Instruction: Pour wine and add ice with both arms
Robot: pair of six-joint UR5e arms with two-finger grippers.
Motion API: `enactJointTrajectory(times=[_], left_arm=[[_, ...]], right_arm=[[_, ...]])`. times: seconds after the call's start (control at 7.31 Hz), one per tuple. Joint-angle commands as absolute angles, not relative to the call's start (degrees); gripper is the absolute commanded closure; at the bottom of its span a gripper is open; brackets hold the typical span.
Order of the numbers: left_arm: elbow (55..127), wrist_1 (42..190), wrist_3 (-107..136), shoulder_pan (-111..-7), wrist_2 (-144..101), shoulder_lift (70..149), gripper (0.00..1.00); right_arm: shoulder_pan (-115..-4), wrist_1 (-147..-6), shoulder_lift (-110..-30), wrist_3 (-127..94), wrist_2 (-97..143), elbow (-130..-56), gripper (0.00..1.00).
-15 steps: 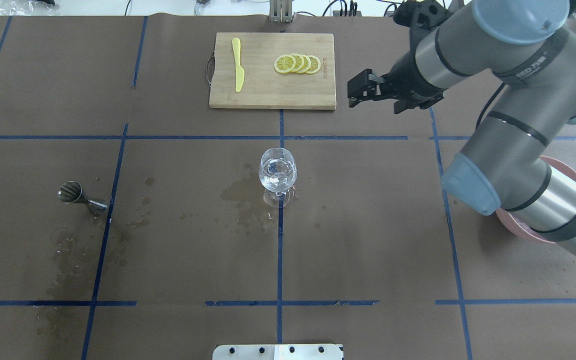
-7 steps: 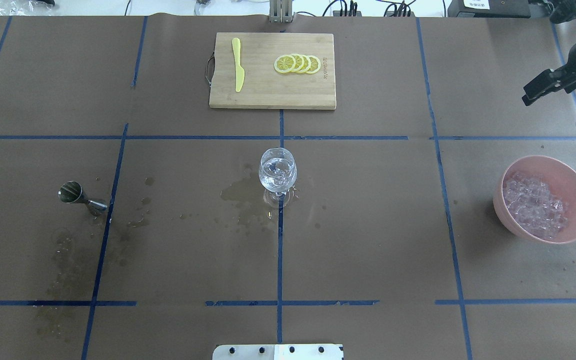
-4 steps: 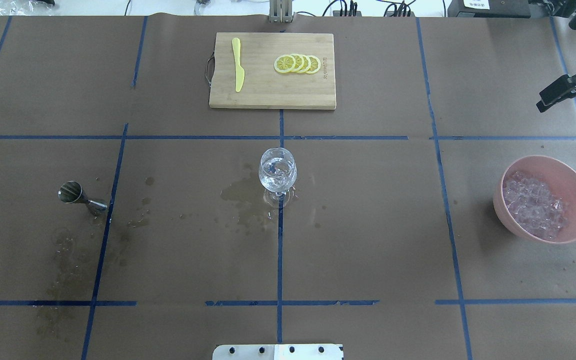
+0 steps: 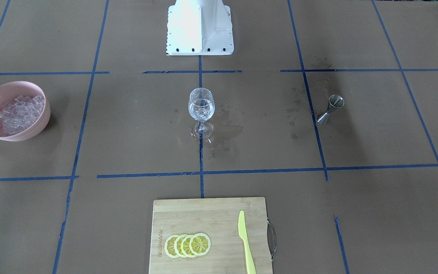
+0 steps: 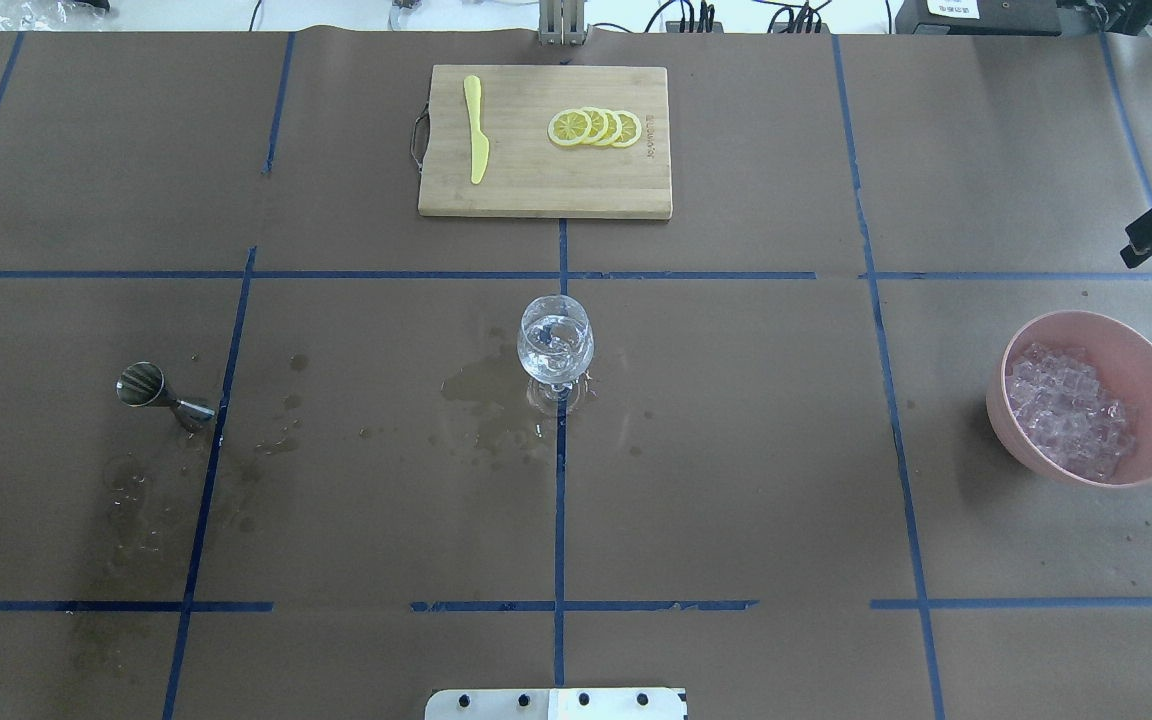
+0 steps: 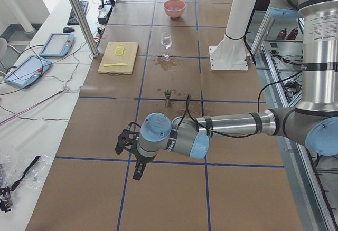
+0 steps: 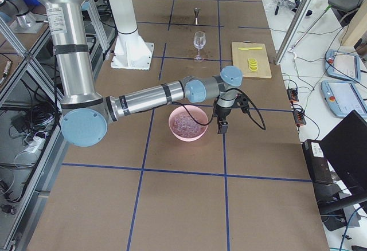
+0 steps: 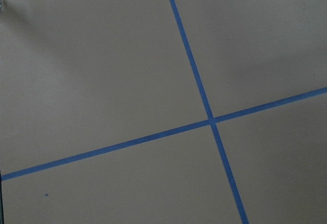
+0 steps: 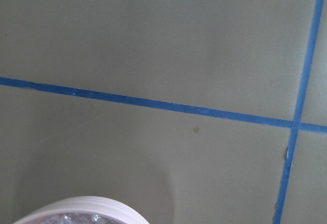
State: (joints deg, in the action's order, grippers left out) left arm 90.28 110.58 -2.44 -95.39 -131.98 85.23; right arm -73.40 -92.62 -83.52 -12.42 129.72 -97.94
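Since the ice (image 5: pixel 1071 415) lies far out on my right side, the next move turns on which arm is nearer. My right arm (image 7: pixel 143 99), a grey tube with light-blue joint caps, stretches low over the table (image 5: pixel 736 480). My right gripper (image 7: pixel 222 126) hangs just beside the pink bowl (image 5: pixel 998 420), on the side away from my base, and my wrist camera catches only the bowl's rim at its bottom edge. I cannot tell whether those fingers are apart or together. My left arm (image 6: pixel 232 124) reaches to the opposite end, with my left gripper (image 6: pixel 137 173) over bare paper and well apart from everything. I cannot judge its fingers either. I judge the right arm to be the one for the ice.

The table is matte brown paper gridded with blue tape (image 5: pixel 558 500). The cutting board (image 5: pixel 536 185) is flat, rectangular bamboo on the side far from my base, and it carries lemon slices (image 5: pixel 596 128) and a yellow plastic knife (image 5: pixel 476 130). The bowl is round, smooth and deep.

The wine glass (image 5: pixel 555 345) stands upright at the centre. It has a thin stem and a rounded cup, and the clear wine (image 4: pixel 200 108) sits inside it. A wet patch (image 5: pixel 481 385) darkens the paper beside its foot. The small steel jigger (image 5: pixel 161 392) stands well to the glass's left. The cubes heaped in the bowl are small, glassy and look slick.
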Motion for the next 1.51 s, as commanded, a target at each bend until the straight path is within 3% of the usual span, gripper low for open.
enactJointTrajectory(times=[0.0, 0.27, 0.82, 1.37], left_arm=[[90.5, 99.2, -1.0, -92.0, -130.2, 90.9, 0.00], [93.8, 90.5, -1.2, -92.0, -130.2, 93.3, 0.00], [93.5, 90.8, -1.8, -92.1, -130.3, 92.6, 0.00], [93.3, 91.2, -7.0, -92.1, -131.0, 91.1, 0.00]], right_arm=[[-75.8, -92.6, -84.7, -12.3, 130.1, -97.1, 0.00], [-78.3, -92.5, -86.2, -11.7, 133.3, -96.1, 0.00], [-90.3, -93.1, -87.4, 6.6, 135.5, -89.7, 0.00], [-94.2, -96.0, -87.9, 9.4, 135.8, -90.4, 0.00]])
